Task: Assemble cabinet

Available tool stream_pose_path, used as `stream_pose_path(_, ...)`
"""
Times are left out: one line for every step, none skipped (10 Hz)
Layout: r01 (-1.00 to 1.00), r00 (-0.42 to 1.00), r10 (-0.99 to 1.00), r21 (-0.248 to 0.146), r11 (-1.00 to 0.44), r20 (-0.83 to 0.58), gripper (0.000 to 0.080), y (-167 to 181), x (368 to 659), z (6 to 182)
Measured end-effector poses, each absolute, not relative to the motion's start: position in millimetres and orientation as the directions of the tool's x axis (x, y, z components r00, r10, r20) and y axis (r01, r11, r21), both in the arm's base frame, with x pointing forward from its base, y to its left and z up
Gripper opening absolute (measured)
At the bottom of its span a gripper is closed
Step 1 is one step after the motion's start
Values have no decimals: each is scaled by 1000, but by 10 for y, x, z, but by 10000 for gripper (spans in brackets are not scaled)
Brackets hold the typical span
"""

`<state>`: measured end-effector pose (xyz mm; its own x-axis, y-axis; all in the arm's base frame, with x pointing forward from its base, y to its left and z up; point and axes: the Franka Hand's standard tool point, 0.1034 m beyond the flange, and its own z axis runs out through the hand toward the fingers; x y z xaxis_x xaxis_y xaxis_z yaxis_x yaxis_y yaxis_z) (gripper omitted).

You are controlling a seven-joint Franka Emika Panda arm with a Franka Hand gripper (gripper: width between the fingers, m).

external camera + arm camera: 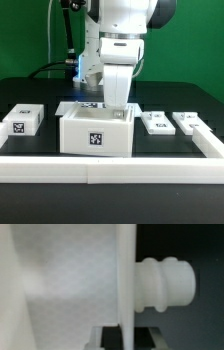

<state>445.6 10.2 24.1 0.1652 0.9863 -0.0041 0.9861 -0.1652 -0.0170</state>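
The cabinet (96, 135), a white open-topped box with a square tag on its front, stands mid-table. My gripper (118, 106) reaches down onto its far wall at the exterior view's right. In the wrist view that wall shows edge-on as a thin white panel (125, 280), with one dark fingertip (106, 336) on one side and the other dark fingertip on the opposite side, both against it. My gripper (125, 337) is shut on this wall. A ribbed white peg (168, 285) sticks out from the panel's outer face.
A small white tagged block (22, 121) lies at the exterior view's left. Two small flat tagged parts (155, 122) (187, 122) lie at its right. A white rail (110, 166) runs along the front. A flat tagged white piece (84, 104) lies behind the cabinet.
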Motion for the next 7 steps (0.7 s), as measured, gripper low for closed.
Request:
stream_pose_path(986,165,986,-17,-165,-4,35,102,4456,241)
stream_pose_path(986,165,986,-17,-165,-4,35,102,4456,241)
stream_pose_path(986,165,986,-17,-165,-4,35,102,4456,241)
stream_pose_path(988,151,989,-16,-151,-5,35,98,4471,247)
stream_pose_path(993,119,993,-12,-119,-6,35,103,4542,268)
stream_pose_path(997,83,996,-2,-83,-7,35,134,4637,274)
stream_pose_path(998,61,998,4,-61,-9,35,182,4697,269)
